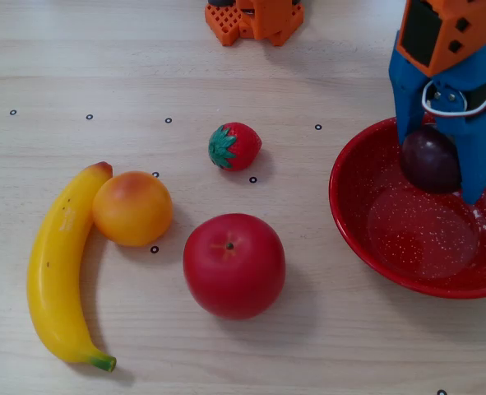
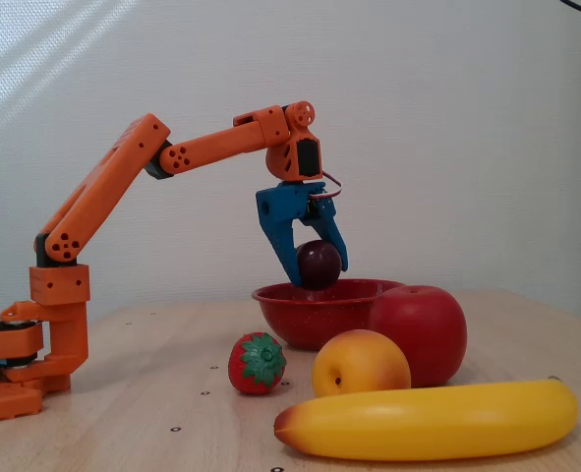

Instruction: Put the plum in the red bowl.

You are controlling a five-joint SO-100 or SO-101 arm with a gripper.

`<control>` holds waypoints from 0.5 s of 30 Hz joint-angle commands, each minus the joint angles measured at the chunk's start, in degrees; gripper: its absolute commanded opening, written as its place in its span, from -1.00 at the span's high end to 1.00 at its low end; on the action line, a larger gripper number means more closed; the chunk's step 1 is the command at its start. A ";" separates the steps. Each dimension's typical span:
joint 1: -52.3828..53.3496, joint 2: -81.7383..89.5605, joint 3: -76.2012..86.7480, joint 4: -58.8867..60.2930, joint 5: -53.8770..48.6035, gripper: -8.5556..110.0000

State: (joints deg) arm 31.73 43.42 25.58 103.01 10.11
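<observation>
One plum (image 1: 429, 159), dark purple-maroon, sits clamped between the two blue fingers of the gripper (image 1: 440, 169); in the side-on fixed view the same plum (image 2: 319, 264) hangs just above the rim of the red bowl (image 2: 315, 307), not touching the bowl floor as far as that view shows. Seen from above, the plum is over the upper part of the bowl's inside, toward 11 o'clock from the bowl's middle. The red bowl (image 1: 366, 239), glossy with fine white speckles, lies at the right edge of the top-down view and holds nothing else that can be seen.

From the bowl, a red apple (image 1: 233, 265) lies at about 8 o'clock, on the wooden table (image 1: 325, 346). A strawberry (image 1: 233, 146) with green leaves lies at 12 o'clock from the apple, apart from it. An orange-yellow round fruit (image 1: 132, 207) lies at 10 o'clock from the apple and touches a banana (image 1: 55, 271), which curves along its left side.

The orange arm (image 2: 152, 162) reaches from its base (image 2: 20, 354) at the left of the side-on view. No brand, label or readable writing shows; small black ring marks dot the table.
</observation>
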 commanded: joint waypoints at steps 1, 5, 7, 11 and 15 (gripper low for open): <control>-0.62 2.99 -5.45 8.53 1.23 0.15; -1.05 2.37 -5.54 8.53 2.20 -0.07; -1.23 2.29 -5.63 8.53 2.20 -0.10; -1.76 2.55 -7.38 8.44 1.58 -0.10; -3.25 6.42 -8.79 7.12 -0.62 0.26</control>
State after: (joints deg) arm 31.03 42.45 21.36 103.01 10.99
